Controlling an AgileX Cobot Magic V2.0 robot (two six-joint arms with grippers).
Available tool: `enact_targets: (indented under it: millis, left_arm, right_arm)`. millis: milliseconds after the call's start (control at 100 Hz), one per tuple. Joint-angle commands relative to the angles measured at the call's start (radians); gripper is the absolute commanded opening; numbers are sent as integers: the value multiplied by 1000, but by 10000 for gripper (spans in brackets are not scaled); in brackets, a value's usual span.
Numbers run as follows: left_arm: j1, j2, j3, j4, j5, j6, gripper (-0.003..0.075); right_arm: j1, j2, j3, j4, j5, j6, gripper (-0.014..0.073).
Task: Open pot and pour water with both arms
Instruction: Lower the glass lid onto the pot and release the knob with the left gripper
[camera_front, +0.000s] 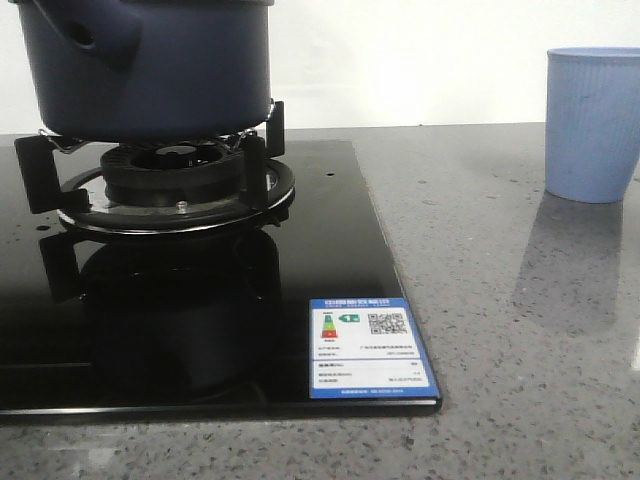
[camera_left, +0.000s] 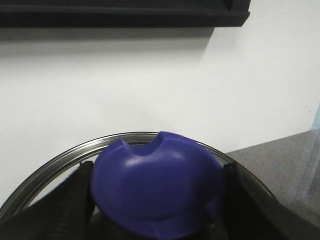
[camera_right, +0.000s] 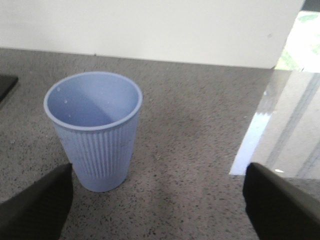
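Observation:
The dark navy pot stands on the gas burner at the far left, its stubby handle pointing toward me; its top is cut off by the frame. No gripper shows in the front view. In the left wrist view my left gripper is shut on the blue lid knob, with the lid's metal rim around it. The pale blue ribbed cup stands at the far right. My right gripper is open and empty above the counter, the cup just beyond one finger.
The burner sits on a black glass hob with a blue-and-white label at its front right corner. Grey speckled countertop lies between hob and cup. A white wall runs behind. A pale reflection lies on the glossy counter.

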Motion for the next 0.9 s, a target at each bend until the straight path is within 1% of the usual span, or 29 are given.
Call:
enact_targets:
  millis: [0, 140, 310, 890]
  left_arm:
    - [-18, 5, -41, 2, -105, 0, 337]
    - [-30, 57, -41, 2, -107, 0, 337]
    - [-30, 85, -41, 2, -105, 0, 337]
    - [-30, 113, -41, 2, -66, 0, 337]
  right_arm:
    - [-5, -75, -23, 1, -5, 2, 603]
    - [-5, -150, -23, 3, 55, 2, 603]
    - [-5, -180, -23, 3, 111, 2, 603]
    - [-5, -180, -23, 4, 115, 2, 603]
